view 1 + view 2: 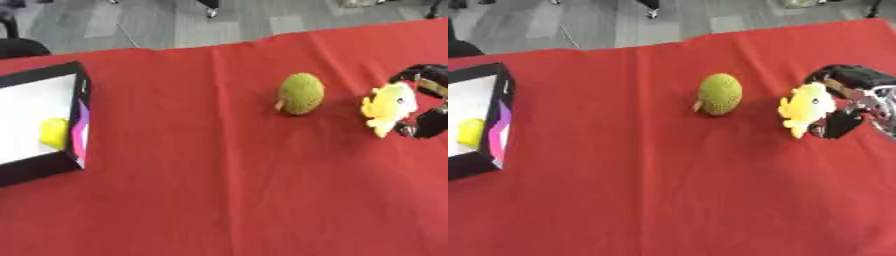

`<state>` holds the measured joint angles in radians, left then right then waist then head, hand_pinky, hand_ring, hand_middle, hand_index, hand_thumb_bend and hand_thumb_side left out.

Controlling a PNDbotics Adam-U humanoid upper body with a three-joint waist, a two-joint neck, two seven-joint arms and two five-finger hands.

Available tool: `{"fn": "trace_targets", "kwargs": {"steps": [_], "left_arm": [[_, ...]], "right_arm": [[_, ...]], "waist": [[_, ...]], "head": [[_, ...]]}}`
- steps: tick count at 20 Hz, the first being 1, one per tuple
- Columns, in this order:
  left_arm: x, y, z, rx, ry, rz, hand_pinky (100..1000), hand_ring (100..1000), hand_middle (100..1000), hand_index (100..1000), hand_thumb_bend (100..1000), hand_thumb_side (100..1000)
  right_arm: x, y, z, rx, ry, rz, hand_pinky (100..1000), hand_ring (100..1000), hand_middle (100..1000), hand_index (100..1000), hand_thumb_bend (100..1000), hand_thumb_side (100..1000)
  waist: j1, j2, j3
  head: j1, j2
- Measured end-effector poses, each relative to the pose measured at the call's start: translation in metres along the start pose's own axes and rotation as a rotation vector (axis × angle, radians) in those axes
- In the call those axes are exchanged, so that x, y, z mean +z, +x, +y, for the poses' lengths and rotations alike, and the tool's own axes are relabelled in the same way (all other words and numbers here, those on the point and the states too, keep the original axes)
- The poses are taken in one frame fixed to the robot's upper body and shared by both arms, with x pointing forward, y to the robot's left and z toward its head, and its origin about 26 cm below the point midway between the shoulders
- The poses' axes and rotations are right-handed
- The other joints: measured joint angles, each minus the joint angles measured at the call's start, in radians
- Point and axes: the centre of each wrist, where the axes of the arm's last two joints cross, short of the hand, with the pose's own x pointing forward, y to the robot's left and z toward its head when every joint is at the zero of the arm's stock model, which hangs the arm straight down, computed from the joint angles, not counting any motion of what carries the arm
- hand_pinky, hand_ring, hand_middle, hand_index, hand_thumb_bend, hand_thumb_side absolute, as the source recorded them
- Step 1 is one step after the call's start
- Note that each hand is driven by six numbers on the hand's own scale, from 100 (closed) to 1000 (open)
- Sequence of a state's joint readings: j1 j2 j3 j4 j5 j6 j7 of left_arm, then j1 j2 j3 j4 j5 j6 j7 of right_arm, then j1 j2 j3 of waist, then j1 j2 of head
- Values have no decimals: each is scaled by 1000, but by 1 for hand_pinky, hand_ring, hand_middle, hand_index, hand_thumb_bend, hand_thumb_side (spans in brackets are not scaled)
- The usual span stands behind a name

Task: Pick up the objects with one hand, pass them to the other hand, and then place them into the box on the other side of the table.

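Yellow plush toy [805,108], apparently soft and light, best taken round its body, enclosed at right by curled fingers of right hand [852,102]; left hand unseen.

Twin head-eye views, downward over the red table [219,190] (near-identical overlap)

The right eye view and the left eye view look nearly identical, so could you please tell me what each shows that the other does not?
Only the right eye view shows more of the right hand, including silver parts toward the wrist. Only the left eye view shows the box more fully, with more of its white floor. Both share the red tablecloth, the green knitted ball, the yellow plush toy with the fingers curled round it, and a yellow object inside the box.
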<state>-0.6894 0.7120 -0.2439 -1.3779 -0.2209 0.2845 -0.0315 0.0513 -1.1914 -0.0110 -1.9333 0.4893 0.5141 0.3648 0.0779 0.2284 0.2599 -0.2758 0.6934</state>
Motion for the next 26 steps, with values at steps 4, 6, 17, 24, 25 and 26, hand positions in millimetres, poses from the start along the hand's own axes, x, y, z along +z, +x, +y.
{"fn": "trace_targets", "kwargs": {"steps": [4,6,17,24,25,26], "left_arm": [[0,1,0,1,1,-3,826,710,655,770,100,505],[0,2,0,1,2,-5,827,710,655,770,100,506],[0,2,0,1,2,-4,828,714,656,770,100,503],[0,2,-2,-2,-6,-8,828,716,658,770,100,501],[0,2,-2,-3,-7,-9,828,716,659,770,100,500],[0,2,-2,-3,-8,-9,828,717,659,770,100,499]], "right_arm": [[-2,-3,2,-3,-34,15,1000,956,925,916,370,100],[-3,-7,3,-2,-50,38,1000,955,925,917,364,100],[-10,-22,10,12,-85,146,1000,937,902,905,356,100],[-12,-25,12,32,-98,176,1000,900,844,883,350,100],[-12,-25,12,30,-98,177,1000,889,821,869,347,100],[-12,-25,13,27,-102,176,1000,882,804,856,344,100]], "waist": [[1,8,8],[5,15,13],[13,24,22],[15,26,28],[15,26,29],[15,26,29]], "head": [[-2,-6],[-6,-14],[-27,-41],[-36,-46],[-36,-46],[-36,-46]]}}
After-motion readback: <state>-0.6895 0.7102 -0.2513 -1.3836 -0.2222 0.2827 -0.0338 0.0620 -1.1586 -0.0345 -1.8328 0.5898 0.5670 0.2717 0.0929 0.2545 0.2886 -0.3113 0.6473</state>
